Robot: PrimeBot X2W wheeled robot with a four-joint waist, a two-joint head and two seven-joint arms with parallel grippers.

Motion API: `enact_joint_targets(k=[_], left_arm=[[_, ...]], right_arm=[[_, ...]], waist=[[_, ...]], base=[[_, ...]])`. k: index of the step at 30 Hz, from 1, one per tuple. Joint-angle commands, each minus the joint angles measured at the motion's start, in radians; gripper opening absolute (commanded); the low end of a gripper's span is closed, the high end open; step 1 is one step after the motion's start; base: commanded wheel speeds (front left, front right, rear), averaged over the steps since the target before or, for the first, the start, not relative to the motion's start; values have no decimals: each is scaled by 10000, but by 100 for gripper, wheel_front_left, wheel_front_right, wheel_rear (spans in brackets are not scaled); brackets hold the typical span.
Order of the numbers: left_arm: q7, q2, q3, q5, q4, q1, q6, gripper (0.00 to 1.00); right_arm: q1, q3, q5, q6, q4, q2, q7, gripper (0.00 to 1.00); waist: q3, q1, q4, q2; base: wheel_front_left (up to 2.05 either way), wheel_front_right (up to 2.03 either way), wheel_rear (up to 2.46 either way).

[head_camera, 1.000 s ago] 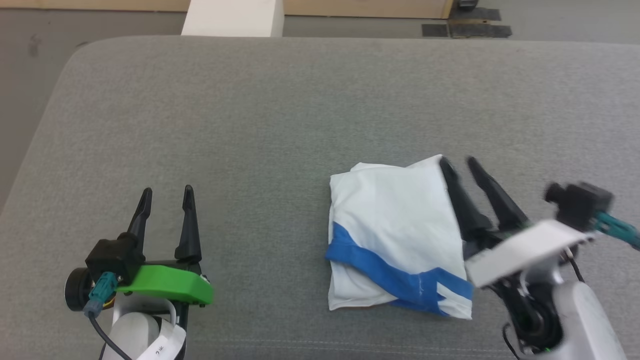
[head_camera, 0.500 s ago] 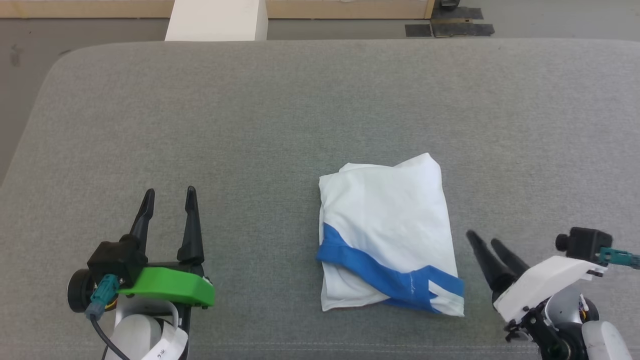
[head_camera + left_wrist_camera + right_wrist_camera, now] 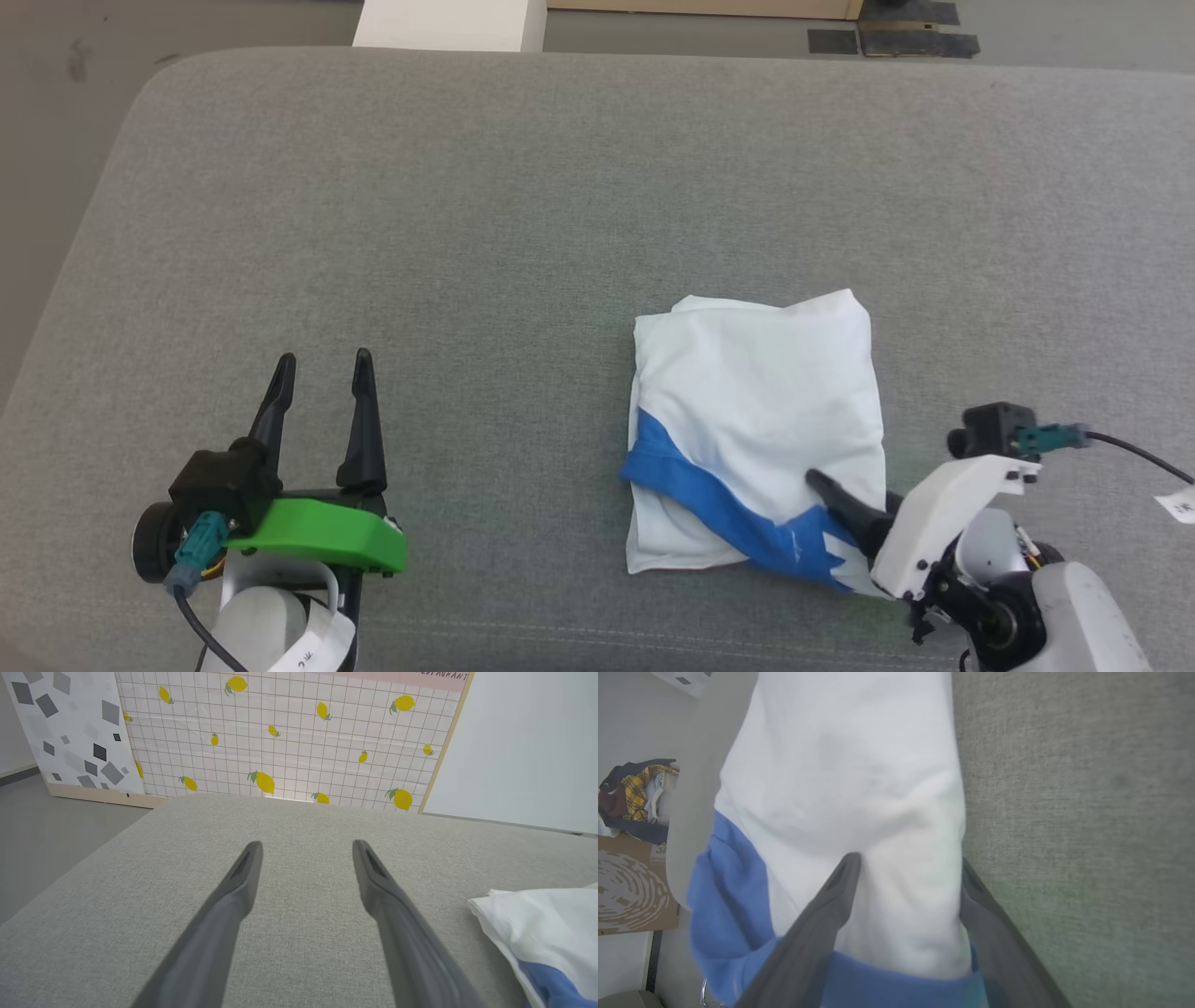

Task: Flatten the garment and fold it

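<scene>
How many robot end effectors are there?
2. The left end effector, black-fingered on a green bracket, sits open at lower left over the grey fabric cushion. The right end effector, open, straddles the folded white and blue T-shirt's edge at lower right.

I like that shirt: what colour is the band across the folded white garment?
Bright blue band on the white garment, best in head view.

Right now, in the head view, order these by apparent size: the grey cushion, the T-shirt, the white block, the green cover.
1. grey cushion
2. T-shirt
3. green cover and white block: alike; block is farther and cropped.
</scene>
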Motion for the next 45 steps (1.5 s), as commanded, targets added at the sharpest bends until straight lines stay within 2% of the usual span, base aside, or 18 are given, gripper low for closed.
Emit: enact_joint_targets(k=[1,2,4,5,6,11,14,20,27,31,37,45], left_arm=[[-45,-27,-27,-48,27,-52,62,100],[-45,-27,-32,-48,35,-51,61,100],[-45,-28,-43,-51,45,-57,63,100],[-45,-28,-49,-52,50,-62,66,100],[-45,-28,-57,-54,57,-64,70,100],[-45,-28,38,8,15,11,96,100],[-45,-28,112,62,-59,43,80,100],[-45,-26,124,223,-317,-178,12,100],[-45,177,109,454,-765,-696,-63,100],[-45,457,34,626,-1022,-971,-98,100],[-31,1017,32,792,-1429,-1305,-128,100],[538,1639,118,842,-2223,-1468,-144,100]], right_arm=[[-186,92,-78,-13,174,5,123,100],[-253,157,-134,-13,335,5,228,100],[-395,263,-271,-13,550,5,299,37],[-458,304,-382,-13,618,5,286,23],[-537,353,-575,-13,658,5,208,0],[-950,687,-1513,-13,524,5,-18,0],[-1385,1081,-2549,-13,298,-93,63,0],[-2701,2458,-3928,-13,93,-1253,301,0],[-4235,3172,-3874,-13,608,-2380,117,0],[-4942,3093,-3911,-13,1166,-2933,-301,0],[-5902,2664,-4254,-13,2216,-3377,-1080,0],[-7084,1500,-5451,-13,3730,-3801,-2114,0]], waist=[[17,0,50,0],[16,0,63,0],[29,0,78,0],[31,0,83,0],[28,0,83,0],[1,0,-195,0],[65,0,-570,0],[483,0,-1596,0],[1358,0,-2873,0],[1913,0,-3423,0],[2773,0,-4001,0],[3641,0,-4161,0]], base=[[0,0,0],[0,0,0],[0,0,0],[0,0,0],[0,0,0],[0,0,0],[0,0,0],[0,0,0],[0,0,0],[0,0,0],[0,0,0],[0,0,0]])
